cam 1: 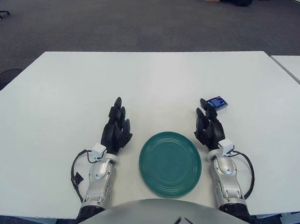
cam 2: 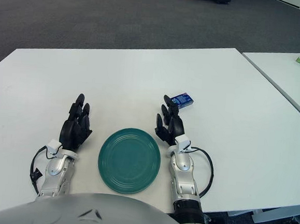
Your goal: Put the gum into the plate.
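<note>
Gum: the small blue box of gum [cam 1: 218,102] lies on the white table [cam 1: 62,100], just past the right hand's fingertips, a bit to the right.
Long side: runs left to right, tilted a little.
Right hand [cam 1: 209,128]: nearer one; fingers loosely stretched out, holding nothing.
Left hand [cam 1: 117,127]: left of the round green plate [cam 1: 170,164], fingers loosely out, holding nothing.
Plate: near, between both hands.

Left robot hand [cam 1: 117,126] and right robot hand [cam 1: 209,126], fingers extended forward, empty.

Gum pack [cam 1: 217,102]: label print too small to read; near corner hidden behind right hand [cam 1: 209,128] fingers [cam 1: 204,107]. Both forearms cut off by robot's torso [cam 1: 183,221] at bottom edge. Neighbouring tabletop [cam 2: 293,76] cropped by right edge.
</note>
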